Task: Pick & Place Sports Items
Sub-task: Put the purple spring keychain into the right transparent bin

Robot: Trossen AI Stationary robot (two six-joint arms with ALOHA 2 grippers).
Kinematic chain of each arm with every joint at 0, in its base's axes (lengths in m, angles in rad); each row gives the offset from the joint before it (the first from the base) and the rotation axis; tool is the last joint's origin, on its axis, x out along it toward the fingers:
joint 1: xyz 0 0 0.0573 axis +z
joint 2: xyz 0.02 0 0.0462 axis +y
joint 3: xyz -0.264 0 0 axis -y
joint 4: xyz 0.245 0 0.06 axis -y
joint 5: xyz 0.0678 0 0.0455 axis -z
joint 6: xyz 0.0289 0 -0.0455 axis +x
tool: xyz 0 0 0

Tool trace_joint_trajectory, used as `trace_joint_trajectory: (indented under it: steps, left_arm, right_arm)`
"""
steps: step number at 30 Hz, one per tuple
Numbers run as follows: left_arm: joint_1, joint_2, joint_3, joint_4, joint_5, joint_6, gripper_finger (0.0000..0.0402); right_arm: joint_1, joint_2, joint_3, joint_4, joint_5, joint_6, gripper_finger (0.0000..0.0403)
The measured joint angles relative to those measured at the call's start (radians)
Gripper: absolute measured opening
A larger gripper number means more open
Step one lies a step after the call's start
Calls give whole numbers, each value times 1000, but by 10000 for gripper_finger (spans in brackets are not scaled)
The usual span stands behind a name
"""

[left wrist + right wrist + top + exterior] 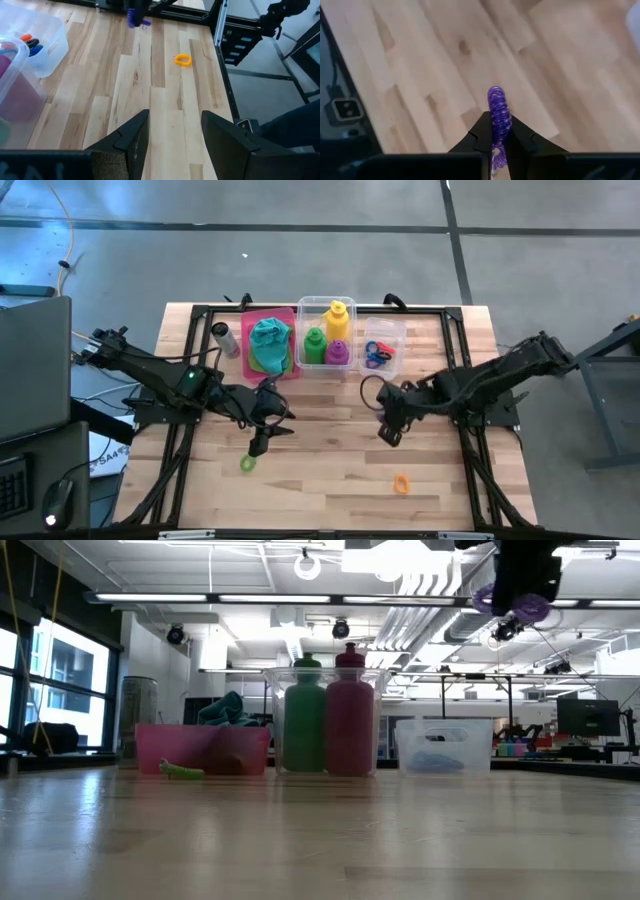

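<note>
My right gripper (388, 434) hangs above the table's middle right, shut on a purple coiled ring (498, 112), which also shows in the low view (522, 606). My left gripper (172, 142) is open over the middle left, with nothing between its fingers. A green ring (247, 464) lies flat on the table just near of it. An orange ring (401, 483) lies flat near the front right. Yellow (337, 314), green (315, 345) and purple (338, 352) bottles stand in the middle clear bin (306, 308). A teal cloth (269, 334) lies in the pink bin (292, 370). My right gripper pinches the purple coiled ring between its two fingers, on the ring's lower stretch (496, 134). The fingers slant down from above. The rest of the coil sticks out beyond the fingertips. The ring is lifted well clear of the table.
A small clear bin (397, 330) at the back right holds red and blue rings (377, 355). A grey cylinder (222, 337) lies left of the pink bin. Bare wood stretches across the table's near half between the two loose rings.
</note>
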Motion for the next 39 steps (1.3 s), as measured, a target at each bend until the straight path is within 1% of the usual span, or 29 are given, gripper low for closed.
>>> trace_joint_trajectory:
  steps: [7, 15, 19, 23, 31, 39]
  left_arm:
    - [0, 0, 0, 1, -7, 0, 177]
    - [0, 0, 0, 1, -10, -2, 177]
    - [0, 0, 0, 2, -25, -5, 177]
    - [0, 0, 0, 1, -64, -5, 177]
    - [0, 0, 0, 1, -73, -5, 177]
    - [0, 0, 0, 1, -73, -9, 177]
  right_arm:
    - [-118, -44, 0, -3, -5, -120, 14]
    - [-275, -54, 0, -13, -83, -245, 14]
    - [-355, -53, 0, -12, -107, -296, 15]
    - [-440, -53, 0, -9, -127, -348, 15]
    - [-605, -53, 0, 51, -136, -425, 15]
    - [-761, -48, 0, 49, -151, -567, 15]
